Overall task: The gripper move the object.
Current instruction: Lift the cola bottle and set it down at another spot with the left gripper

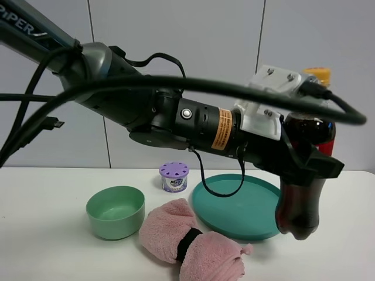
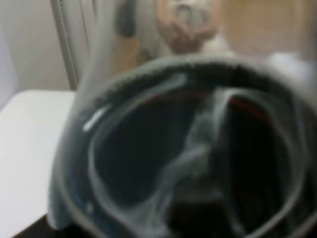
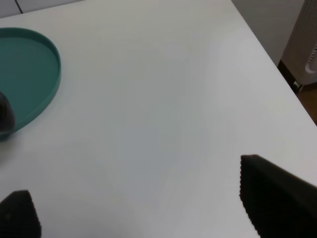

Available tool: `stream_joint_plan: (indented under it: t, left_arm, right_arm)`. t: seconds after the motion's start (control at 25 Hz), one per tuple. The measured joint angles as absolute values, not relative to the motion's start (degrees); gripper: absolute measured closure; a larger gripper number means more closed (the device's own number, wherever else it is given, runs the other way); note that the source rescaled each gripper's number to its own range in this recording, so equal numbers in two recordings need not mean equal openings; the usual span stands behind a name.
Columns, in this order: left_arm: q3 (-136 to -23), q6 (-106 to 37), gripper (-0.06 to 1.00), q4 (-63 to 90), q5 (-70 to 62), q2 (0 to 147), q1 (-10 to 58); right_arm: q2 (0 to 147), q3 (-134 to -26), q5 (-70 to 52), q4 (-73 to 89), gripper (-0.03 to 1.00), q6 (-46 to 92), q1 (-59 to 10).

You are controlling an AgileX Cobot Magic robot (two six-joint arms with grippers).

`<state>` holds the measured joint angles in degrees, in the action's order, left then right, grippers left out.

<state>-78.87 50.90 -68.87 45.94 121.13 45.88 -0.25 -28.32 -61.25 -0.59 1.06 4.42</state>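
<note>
Exterior high: left claw (image 1: 304, 161) grips cola bottle (image 1: 299, 211), dark liquid, red label, orange-yellow cap.

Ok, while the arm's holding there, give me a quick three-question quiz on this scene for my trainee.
1. True or false: the left hand is shut on the cola bottle.
2. What lies beside the green bowl, nearest the exterior camera? A) pink towel B) sponge C) mug
3. Fill in: the right hand is open and holds ___.
Key: 1 true; 2 A; 3 nothing.
</note>
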Motion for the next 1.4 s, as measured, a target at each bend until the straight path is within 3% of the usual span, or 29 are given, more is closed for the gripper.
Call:
stream_joint_plan:
  t: [1.4]
  left_arm:
    - [-78.9, 40.0, 0.94, -71.1, 46.1, 128.0, 45.9]
  right_arm:
    - [-0.2, -28.3, -61.2, -0.6, -0.03, 1.1, 4.4]
